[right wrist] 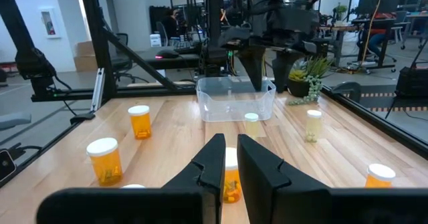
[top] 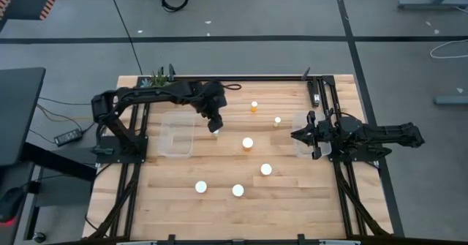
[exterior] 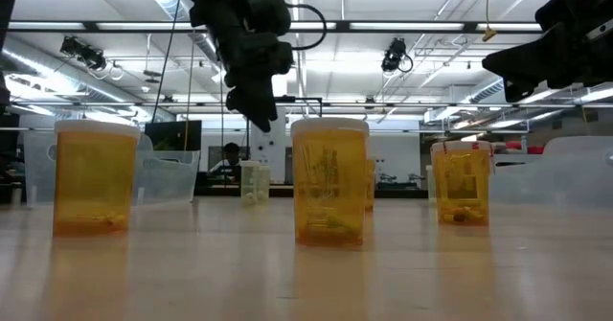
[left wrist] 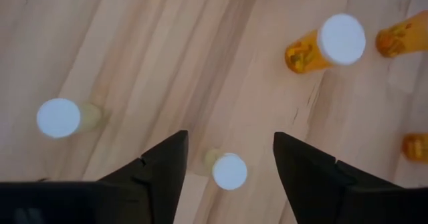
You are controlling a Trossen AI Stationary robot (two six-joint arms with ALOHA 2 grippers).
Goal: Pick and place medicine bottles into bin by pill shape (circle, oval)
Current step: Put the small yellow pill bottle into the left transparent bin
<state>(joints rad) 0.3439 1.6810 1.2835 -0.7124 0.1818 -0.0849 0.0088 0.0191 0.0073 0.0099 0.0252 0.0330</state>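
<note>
White-capped pale medicine bottle (left wrist: 229, 171) seen upright between spread fingers of left hand (top: 215, 123); right hand (top: 300, 135) closed, empty, beside clear bin (top: 302, 144).

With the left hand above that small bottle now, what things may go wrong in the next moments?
1. The left hand hangs open over a pale bottle that sits about midway between the fingers, but a descent may tip it instead of gripping it.
2. The clear bin lies close beside this bottle; a nudged bottle may roll against its wall.
3. The right hand waits shut near another clear bin.
</note>
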